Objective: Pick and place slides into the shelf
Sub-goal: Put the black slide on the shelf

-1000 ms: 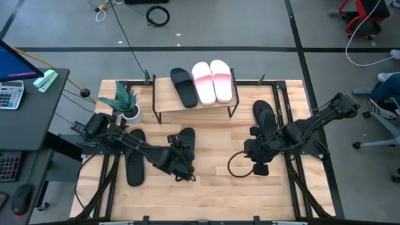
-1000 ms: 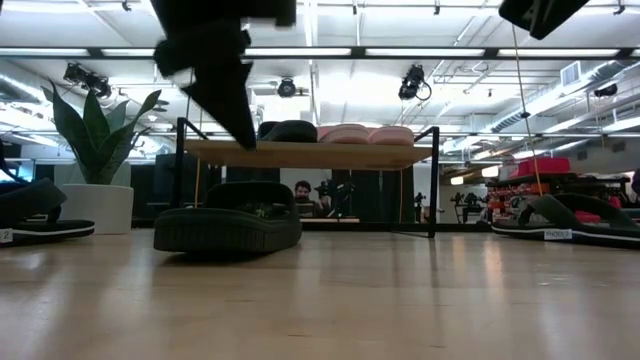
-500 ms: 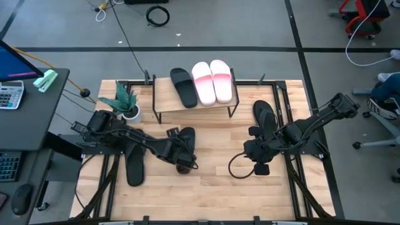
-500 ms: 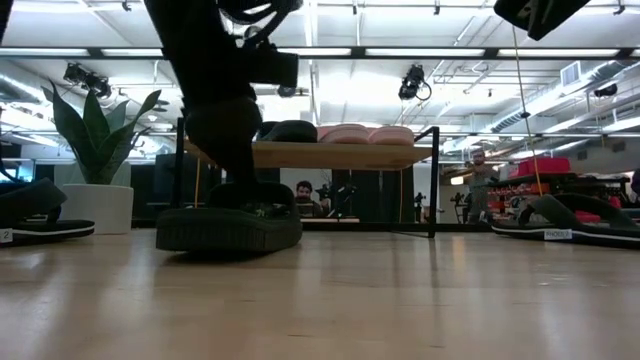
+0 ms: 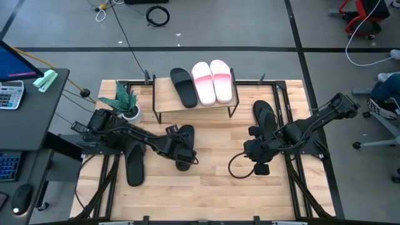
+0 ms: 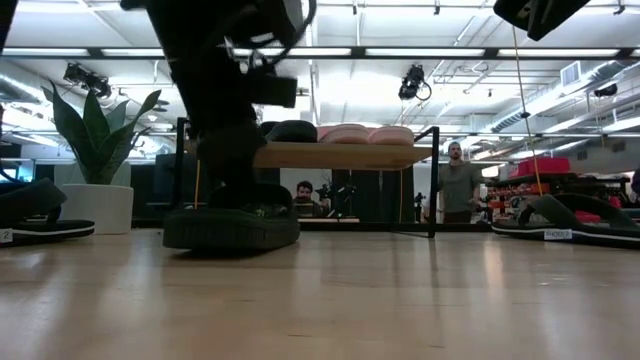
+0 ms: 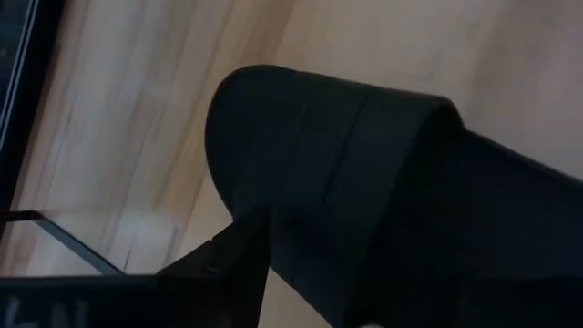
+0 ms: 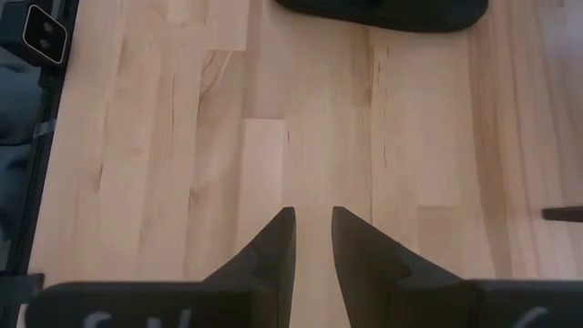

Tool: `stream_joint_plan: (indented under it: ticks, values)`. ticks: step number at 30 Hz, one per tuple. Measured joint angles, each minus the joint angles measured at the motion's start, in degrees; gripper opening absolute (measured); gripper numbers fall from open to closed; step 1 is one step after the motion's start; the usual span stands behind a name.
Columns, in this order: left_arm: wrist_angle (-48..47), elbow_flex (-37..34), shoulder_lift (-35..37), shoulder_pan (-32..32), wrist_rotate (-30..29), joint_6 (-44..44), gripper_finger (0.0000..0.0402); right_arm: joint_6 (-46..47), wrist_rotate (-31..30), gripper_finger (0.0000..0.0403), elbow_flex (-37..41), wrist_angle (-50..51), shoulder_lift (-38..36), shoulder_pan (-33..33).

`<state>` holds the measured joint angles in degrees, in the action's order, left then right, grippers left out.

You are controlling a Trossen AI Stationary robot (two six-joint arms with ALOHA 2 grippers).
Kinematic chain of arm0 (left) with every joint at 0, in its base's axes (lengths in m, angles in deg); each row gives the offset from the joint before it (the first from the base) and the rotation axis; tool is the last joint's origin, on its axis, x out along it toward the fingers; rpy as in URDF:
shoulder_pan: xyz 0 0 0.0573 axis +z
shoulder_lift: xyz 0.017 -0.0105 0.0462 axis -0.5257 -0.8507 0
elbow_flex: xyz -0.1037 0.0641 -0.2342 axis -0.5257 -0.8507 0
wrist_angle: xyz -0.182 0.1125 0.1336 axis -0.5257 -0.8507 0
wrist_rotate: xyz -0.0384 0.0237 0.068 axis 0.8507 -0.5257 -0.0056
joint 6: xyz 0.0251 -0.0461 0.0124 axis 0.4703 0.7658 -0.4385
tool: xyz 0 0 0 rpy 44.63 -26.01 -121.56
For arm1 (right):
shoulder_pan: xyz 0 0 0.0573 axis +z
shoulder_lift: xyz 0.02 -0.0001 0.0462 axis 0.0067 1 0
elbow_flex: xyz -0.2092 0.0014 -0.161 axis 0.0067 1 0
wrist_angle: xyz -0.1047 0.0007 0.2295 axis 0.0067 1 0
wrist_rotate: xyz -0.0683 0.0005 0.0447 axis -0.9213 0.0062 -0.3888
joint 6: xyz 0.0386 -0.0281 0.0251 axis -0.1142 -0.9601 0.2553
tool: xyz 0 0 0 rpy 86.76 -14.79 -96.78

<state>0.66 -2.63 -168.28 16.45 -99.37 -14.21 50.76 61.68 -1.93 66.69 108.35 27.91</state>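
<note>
Left pincer (image 5: 181, 152) is reaching down onto a black slide (image 5: 185, 139) lying mid-table (image 5: 212, 181) before the shelf (image 5: 164, 94), grip state I cannot tell, next needing a firm clamp and lift; right pincer (image 8: 311, 239) is idling nearly together.

a robotics lab, open-plan: grey floor (image 5: 250, 25) with loose cables (image 5: 157, 15), ceiling strip lights (image 6: 420, 52) and hung cameras (image 6: 410, 84), a desk (image 5: 31, 112) with calculator (image 5: 11, 94), a person (image 6: 458, 192) standing among equipment behind.
</note>
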Motion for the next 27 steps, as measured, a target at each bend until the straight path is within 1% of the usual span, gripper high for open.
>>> stream_joint_plan:
  ticks: [4,7,10,13,14,15,18,21,23,25,27]
  values:
    - [2.4,-1.9,0.0,1.8,0.5,0.0,0.0183,0.0,0.0,0.0081,0.0,0.0,0.0,0.0]
    - [2.5,-2.0,0.0,2.3,0.5,0.0,0.0162,0.0,0.0,0.0079,-0.1,0.0,0.0,0.0]
    - [2.4,-2.0,0.0,2.4,0.4,0.0,0.0111,0.0,0.0,0.0079,-0.1,0.0,0.0,0.0]
    - [1.3,-1.3,0.0,1.6,0.0,1.7,0.0033,0.0,-0.7,0.0080,-0.1,0.0,0.0,0.0]
    - [0.9,-0.7,0.0,1.1,0.1,2.2,0.0019,0.0,-1.4,0.0080,-0.1,0.0,0.0,0.0]
    - [0.6,0.2,0.0,0.4,0.2,2.7,0.0017,0.0,-2.3,0.0079,-0.1,0.0,0.0,0.0]
    - [-1.0,4.3,0.2,-2.4,1.2,3.2,0.0020,0.0,-5.3,0.0078,-0.1,0.0,0.0,0.0]
    - [-7.8,11.3,0.2,-5.4,1.0,3.4,0.0012,0.0,-8.3,0.0078,-0.1,0.0,0.0,0.0]
    - [-14.7,16.8,0.3,-7.3,-1.6,5.4,0.0012,0.5,-10.2,0.0078,-0.1,0.0,0.0,0.0]
    - [-21.7,22.2,0.3,-9.1,-5.8,8.9,0.0014,0.6,-11.6,0.0078,-0.1,0.0,0.0,0.0]
    - [-30.8,27.9,0.3,-11.1,-10.1,13.2,0.0015,0.7,-11.9,0.0077,-0.1,0.0,0.0,0.0]
